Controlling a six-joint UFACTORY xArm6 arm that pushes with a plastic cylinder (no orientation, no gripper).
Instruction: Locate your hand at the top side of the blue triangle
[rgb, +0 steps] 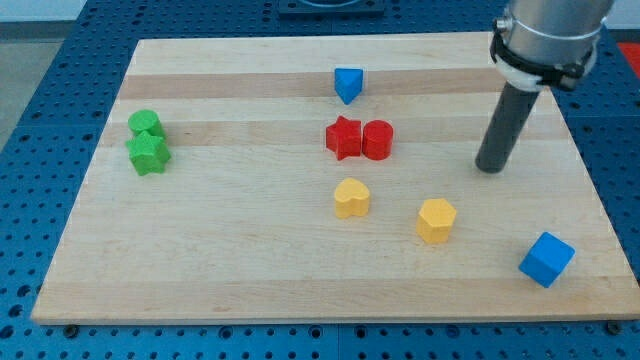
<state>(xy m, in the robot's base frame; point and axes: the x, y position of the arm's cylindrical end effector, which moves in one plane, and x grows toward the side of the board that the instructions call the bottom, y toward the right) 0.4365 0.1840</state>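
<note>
The blue triangle (347, 84) lies on the wooden board near the view's top, a little right of centre. My tip (491, 167) rests on the board far to the triangle's right and lower in the view, well apart from it. The nearest block to the tip is the yellow hexagon (436, 220), below and left of it.
A red star (343, 137) and red cylinder (377, 140) touch below the triangle. A yellow heart (351, 198) lies below them. A blue cube (547, 259) sits at bottom right. Two green blocks (147, 140) sit at the left. The board's edge (590, 180) runs close to the tip's right.
</note>
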